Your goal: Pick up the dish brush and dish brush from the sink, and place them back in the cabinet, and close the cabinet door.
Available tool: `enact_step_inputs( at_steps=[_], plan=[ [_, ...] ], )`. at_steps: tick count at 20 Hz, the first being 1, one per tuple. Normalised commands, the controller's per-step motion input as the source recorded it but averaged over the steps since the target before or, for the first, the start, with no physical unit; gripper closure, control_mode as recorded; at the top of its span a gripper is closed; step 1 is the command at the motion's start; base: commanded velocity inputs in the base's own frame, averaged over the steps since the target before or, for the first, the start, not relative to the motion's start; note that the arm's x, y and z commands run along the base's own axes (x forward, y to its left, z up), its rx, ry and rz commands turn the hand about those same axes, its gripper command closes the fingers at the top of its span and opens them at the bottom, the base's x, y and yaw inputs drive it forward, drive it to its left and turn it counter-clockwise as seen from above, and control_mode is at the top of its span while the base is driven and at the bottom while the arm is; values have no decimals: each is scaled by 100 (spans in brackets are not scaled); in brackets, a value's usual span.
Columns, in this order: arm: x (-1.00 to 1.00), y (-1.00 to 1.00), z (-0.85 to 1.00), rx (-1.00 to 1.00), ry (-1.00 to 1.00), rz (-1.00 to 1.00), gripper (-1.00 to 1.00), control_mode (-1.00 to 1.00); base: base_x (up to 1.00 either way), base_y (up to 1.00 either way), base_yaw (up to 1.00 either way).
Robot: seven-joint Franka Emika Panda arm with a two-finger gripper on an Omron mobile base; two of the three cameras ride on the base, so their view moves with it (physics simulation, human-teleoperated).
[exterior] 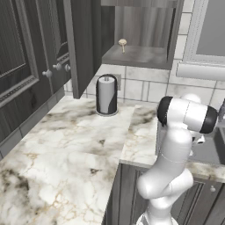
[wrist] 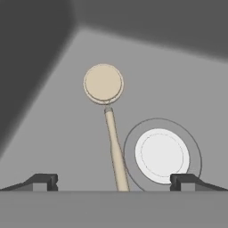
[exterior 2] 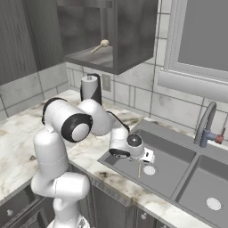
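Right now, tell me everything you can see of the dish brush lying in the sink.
The dish brush in the sink is pale tan and looks wooden, with a round knob-like head and a thin straight handle. It lies on the dark grey floor of the sink, beside the white drain disc; in the hand view its handle runs along the drain's ring. The gripper hangs above it, jaws wide open to either side of the handle, not touching it.

You see matt tan wood on the brush point(wrist: 103, 83), a smooth matt grey sink point(exterior 2: 171, 171), glossy veined marble on the counter point(exterior: 57, 154), and wood-grain on the cabinet point(exterior: 88, 44).
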Motion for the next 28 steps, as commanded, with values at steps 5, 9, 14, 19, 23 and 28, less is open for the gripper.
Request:
enact_step_inputs(
  at_steps=[5,9,14,19,23,28],
  plan=[
    [0,0,-10,0,2,0,-100,-100,0,0,0],
    [0,0,-6,0,0,0,-100,-100,0,0,0],
    [1,-3,-4,0,0,0,-100,-100,0,0,0],
    [0,-3,-1,0,1,0,-100,-100,0,0,0],
    [0,-3,-4,0,1,0,-100,-100,0,0,0],
    [0,-2,-4,0,1,0,-100,-100,0,0,0]
  ],
)
